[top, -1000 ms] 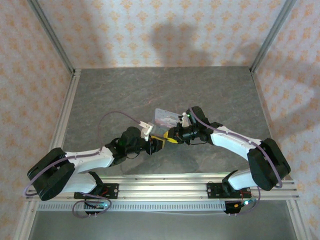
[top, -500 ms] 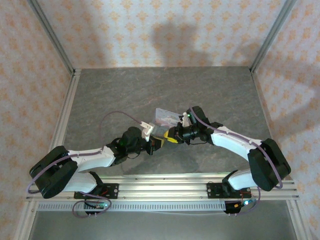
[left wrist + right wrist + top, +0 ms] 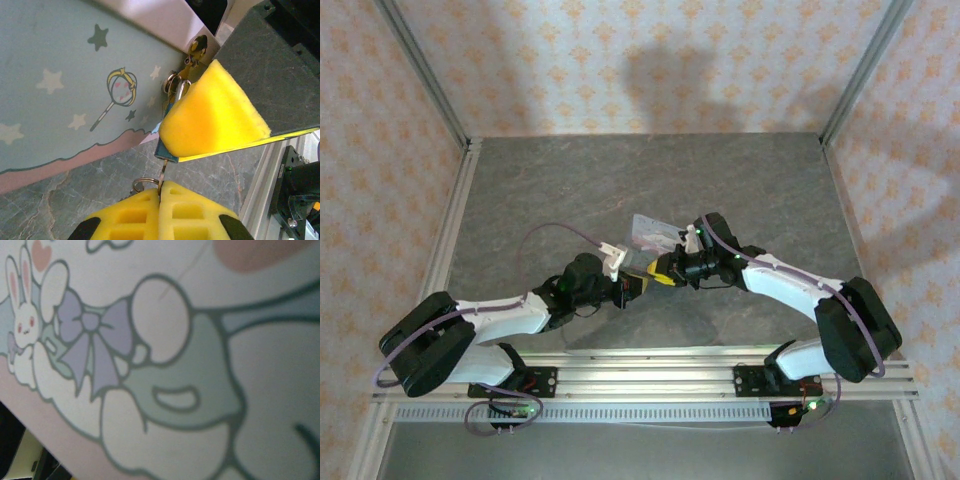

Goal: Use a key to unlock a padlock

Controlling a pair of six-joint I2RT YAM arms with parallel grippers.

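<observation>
**Change over the last second.** Seen from above, my left claw (image 3: 632,288), nearest the arm bases, has closed without shifting. Just beyond it my right claw (image 3: 663,272) has stayed still. The two remain tip to tip at the near edge of the tin (image 3: 650,233). I judge this to be fine alignment. The key is being lined up with or eased into the lock, and nothing shows the lock released.

**Left claw.** In its wrist view the two yellow fingers are pressed flat together, pinching the key (image 3: 161,172) at its head. A small wire ring (image 3: 141,183) sticks out to one side. The thin blade runs straight away from the fingertips, over the grey worktop (image 3: 100,170).

**Padlock.** The blade's far end meets the dark-blue padlock (image 3: 165,151), which lies just beyond the claw and in line with it. How deep the blade sits I cannot tell.

**Right claw.** One yellow pad (image 3: 215,115) lies against the padlock body and covers most of it. I cannot tell how wide this claw stands.

**Beyond.** The metal shackle (image 3: 179,89) rises from under the pad to the hasp (image 3: 199,46) on the pale-blue tin. It looks still closed, so unlocking is not yet done.
</observation>
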